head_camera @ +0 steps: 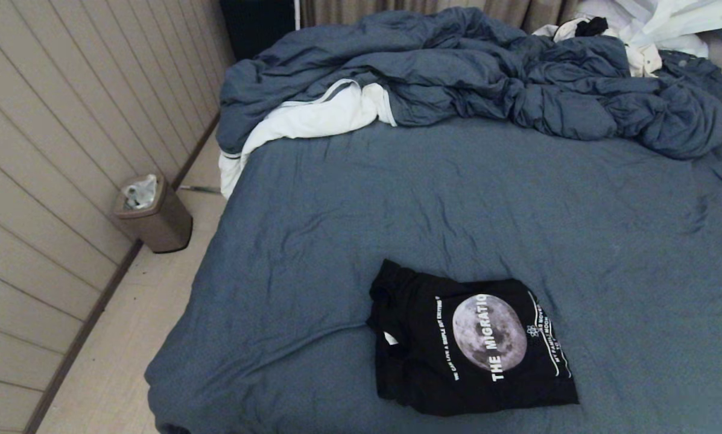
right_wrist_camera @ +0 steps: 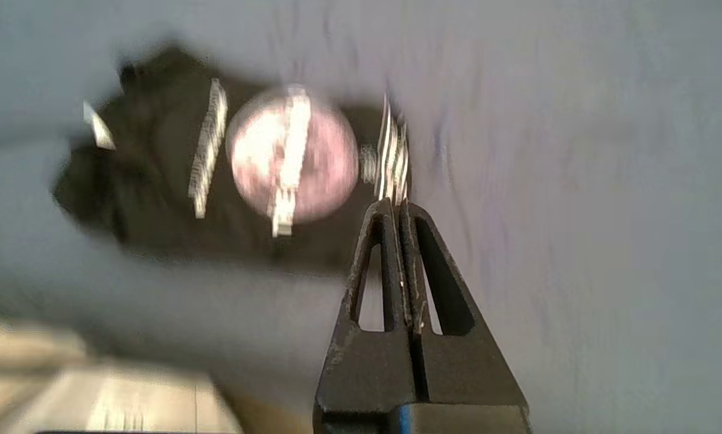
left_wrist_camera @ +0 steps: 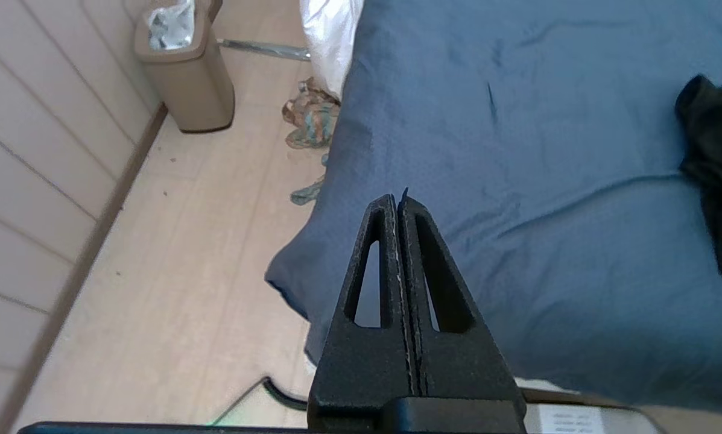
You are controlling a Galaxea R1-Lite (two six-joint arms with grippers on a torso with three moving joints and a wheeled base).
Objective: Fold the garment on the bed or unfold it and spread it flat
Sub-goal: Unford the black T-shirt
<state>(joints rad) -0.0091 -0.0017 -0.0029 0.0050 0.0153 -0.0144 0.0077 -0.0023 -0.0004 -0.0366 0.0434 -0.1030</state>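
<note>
You see the garment (head_camera: 472,340) lying folded into a compact rectangle, moon print up, near the front edge of the bed (head_camera: 445,199). Folding looks finished; both your left hand (left_wrist_camera: 399,202) and right hand (right_wrist_camera: 395,208) are closed, empty and clear of it.

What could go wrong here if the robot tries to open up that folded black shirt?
1. The shirt lies folded in layers, so a hand might pinch several at once and drag the bundle instead of opening it.
2. It sits on a soft, wrinkled bed; a low grab could catch the sheet too.
3. Both hands, left and right, are shut and off the shirt; they must open before reaching it.
</note>
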